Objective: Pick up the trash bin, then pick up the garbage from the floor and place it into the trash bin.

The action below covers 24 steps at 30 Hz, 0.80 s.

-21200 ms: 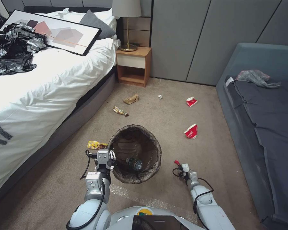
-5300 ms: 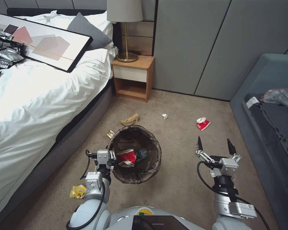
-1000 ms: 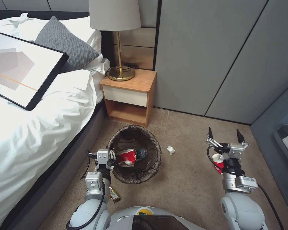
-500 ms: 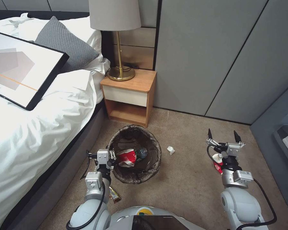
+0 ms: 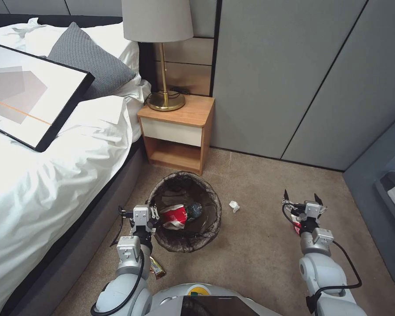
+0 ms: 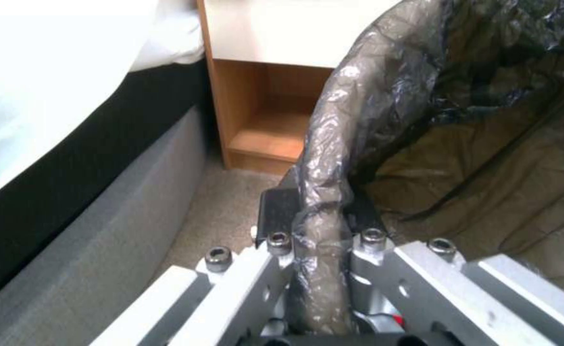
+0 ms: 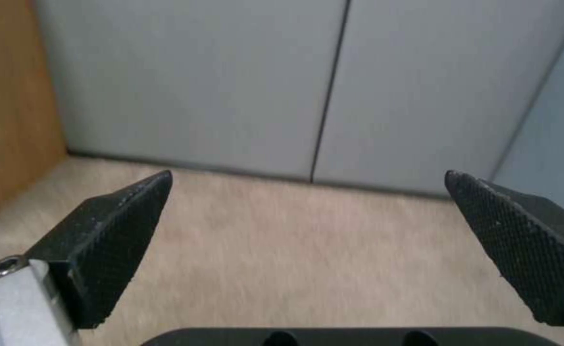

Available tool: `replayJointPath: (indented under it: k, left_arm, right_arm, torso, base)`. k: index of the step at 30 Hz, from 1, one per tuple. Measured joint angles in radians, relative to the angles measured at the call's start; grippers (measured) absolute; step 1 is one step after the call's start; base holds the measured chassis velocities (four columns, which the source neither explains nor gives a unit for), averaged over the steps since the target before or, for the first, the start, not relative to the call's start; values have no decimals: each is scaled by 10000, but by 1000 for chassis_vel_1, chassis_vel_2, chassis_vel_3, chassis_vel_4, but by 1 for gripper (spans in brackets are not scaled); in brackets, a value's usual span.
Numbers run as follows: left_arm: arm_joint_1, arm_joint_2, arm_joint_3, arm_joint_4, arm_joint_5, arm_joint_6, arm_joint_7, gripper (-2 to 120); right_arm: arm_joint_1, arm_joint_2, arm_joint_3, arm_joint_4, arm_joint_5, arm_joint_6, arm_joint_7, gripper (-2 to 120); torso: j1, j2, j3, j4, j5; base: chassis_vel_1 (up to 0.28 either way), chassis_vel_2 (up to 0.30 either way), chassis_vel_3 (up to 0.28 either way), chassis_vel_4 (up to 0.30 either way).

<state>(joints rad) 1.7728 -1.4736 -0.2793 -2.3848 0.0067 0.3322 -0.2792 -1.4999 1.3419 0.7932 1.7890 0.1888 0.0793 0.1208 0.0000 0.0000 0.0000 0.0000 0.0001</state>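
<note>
Left gripper (image 5: 153,213) clamps trash bin (image 5: 208,235) rim; right gripper (image 5: 300,199) fingers spread (empty).

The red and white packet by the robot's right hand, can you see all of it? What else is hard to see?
- Red and white packet: head view, mostly hidden behind the open right gripper and its wrist.
- Snack wrapper: head view, partly covered by the left arm.
- Trash bin: left wrist view, cut off by the picture's edge; the left gripper is clamped on its rim.
- White tissue scrap: head view, too small for detail.
</note>
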Motion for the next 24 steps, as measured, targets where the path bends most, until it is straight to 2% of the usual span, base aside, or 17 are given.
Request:
replayJointPath:
  k: [5, 11, 24]
  left_arm:
    - [0, 0, 0, 0, 0, 0, 0, 2]
    - [-1, 0, 0, 0, 0, 0, 0, 2]
    - [0, 0, 1, 0, 0, 0, 0, 2]
  right_arm:
    - [397, -84, -16, -716, 249, -387, 102, 100]
    - [1001, -245, 6, -2199, 329, -744, 211, 100]
    - [1673, -334, 152, -4145, 285, -497, 284, 100]
  torso:
    - [0, 0, 0, 1, 0]
    - [0, 0, 0, 1, -1]
    - [0, 0, 0, 0, 0]
  base:
    - [0, 0, 0, 0]
    - [0, 0, 0, 0]
    - [0, 0, 0, 0]
